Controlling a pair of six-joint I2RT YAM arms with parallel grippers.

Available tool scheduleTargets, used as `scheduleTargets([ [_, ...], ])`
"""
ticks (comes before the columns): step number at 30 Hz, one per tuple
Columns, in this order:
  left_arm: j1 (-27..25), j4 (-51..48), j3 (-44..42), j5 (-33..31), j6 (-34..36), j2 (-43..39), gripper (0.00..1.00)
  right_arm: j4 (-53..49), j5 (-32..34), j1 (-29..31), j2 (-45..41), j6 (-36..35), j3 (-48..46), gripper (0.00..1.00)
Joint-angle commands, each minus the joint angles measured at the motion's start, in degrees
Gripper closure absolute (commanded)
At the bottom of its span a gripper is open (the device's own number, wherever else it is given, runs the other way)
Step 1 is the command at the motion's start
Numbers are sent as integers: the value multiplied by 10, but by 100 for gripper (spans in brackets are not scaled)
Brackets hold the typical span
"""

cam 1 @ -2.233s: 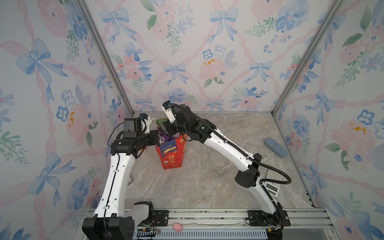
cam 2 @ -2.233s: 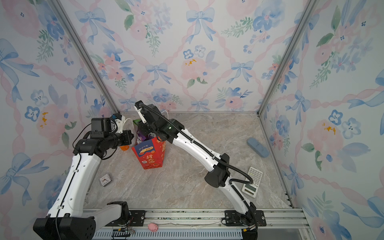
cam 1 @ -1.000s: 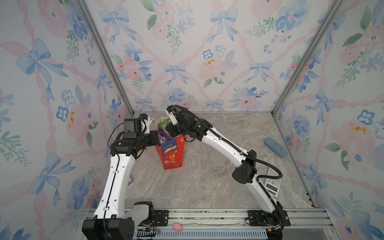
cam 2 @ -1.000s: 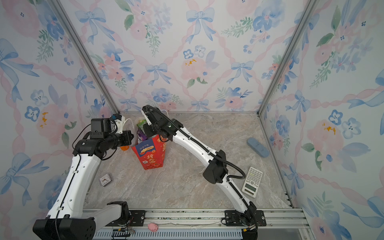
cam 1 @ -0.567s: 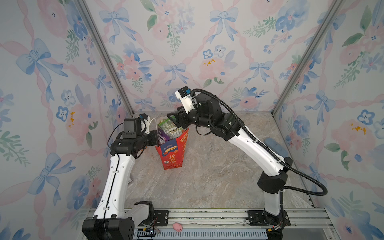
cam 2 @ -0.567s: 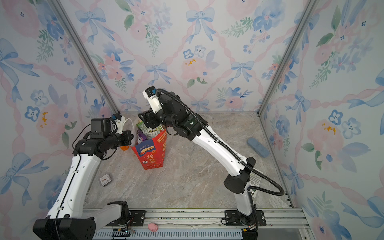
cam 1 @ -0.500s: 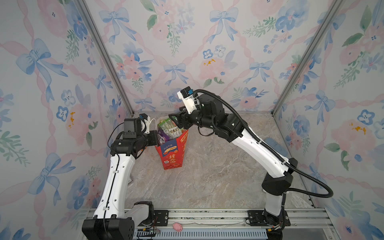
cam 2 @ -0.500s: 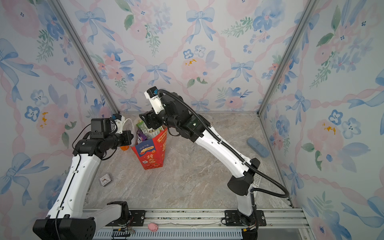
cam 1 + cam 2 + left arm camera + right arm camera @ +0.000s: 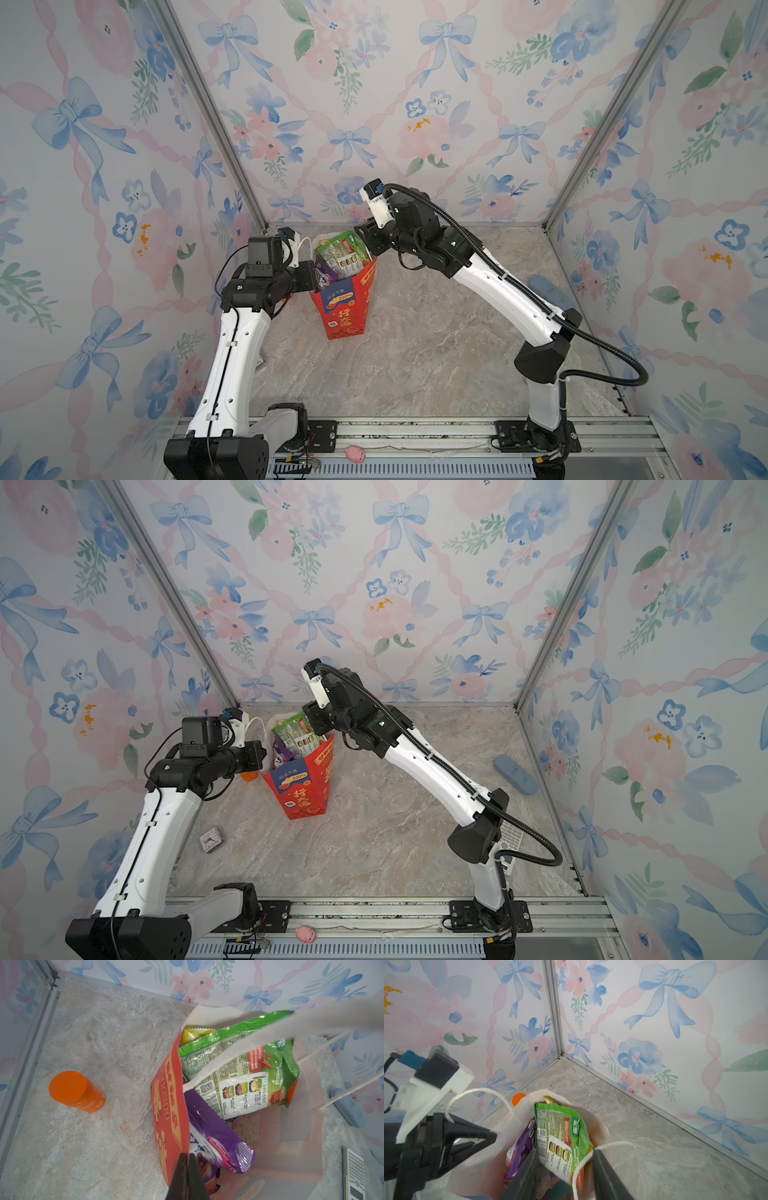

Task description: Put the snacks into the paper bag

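The red paper bag stands upright near the back left corner. My left gripper is shut on its red side wall at the rim. A green packet sticks out of the bag's mouth. Beside it sit a purple packet and a yellow one. My right gripper hovers at the bag's right rim with its jaws apart. The green packet's end and a white rope handle lie between its fingers. I see no firm grip.
An orange bottle stands left of the bag, close to the wall. A white calculator and a blue case lie at the right. A small square clock lies by the left arm. The walls meet just behind the bag.
My right gripper rose a little and moved right, to the bag's rim. The green packet now shows above the mouth. The left arm has not moved.
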Motion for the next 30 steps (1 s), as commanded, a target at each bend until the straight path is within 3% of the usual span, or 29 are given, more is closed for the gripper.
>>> scheduleTargets([
  [1,2,18,3,12,-7,0,98,-77,4,0,74,-8,96,56],
  [5,3,19,3,14,-7,1,99,-107,40,0,150,-8,195,55],
  [10,3,19,2,18,-6,0,99,-80,72,-10,172,-10,180,55],
  [22,3,20,-2,14,-3,0,99,-61,17,-11,224,-16,167,60],
  [25,3,20,0,14,-2,-1,99,-65,13,-9,233,-14,166,64],
  [30,3,20,-3,15,0,-3,99,-79,-7,-4,246,-15,165,83],
])
